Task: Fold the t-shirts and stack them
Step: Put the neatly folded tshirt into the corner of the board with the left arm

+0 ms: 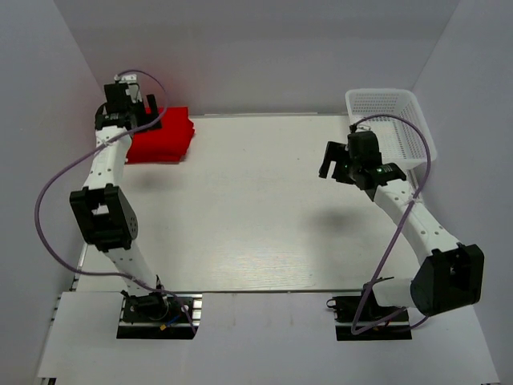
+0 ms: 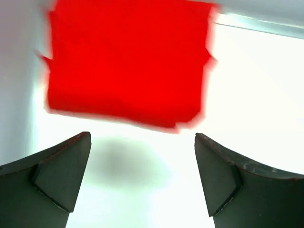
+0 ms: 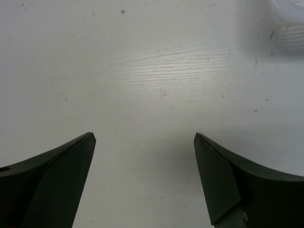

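A folded stack of bright red t-shirts [image 1: 164, 135] lies at the table's far left corner; in the left wrist view the red t-shirts [image 2: 128, 61] fill the upper half, blurred. My left gripper [image 1: 152, 112] hangs over the stack's left part. Its jaws stand wide open, and between them the left gripper [image 2: 142, 140] shows only bare white table with a shadow. My right gripper [image 1: 330, 164] hovers over the table's right side, left of the basket. It is open too: the right gripper [image 3: 142, 137] has nothing but bare tabletop between its fingers.
A white mesh basket [image 1: 401, 132] stands at the far right corner, just behind the right arm. White walls close the table on the left, back and right. A blurred bit of the basket [image 3: 289, 9] shows in the right wrist view's top right corner.
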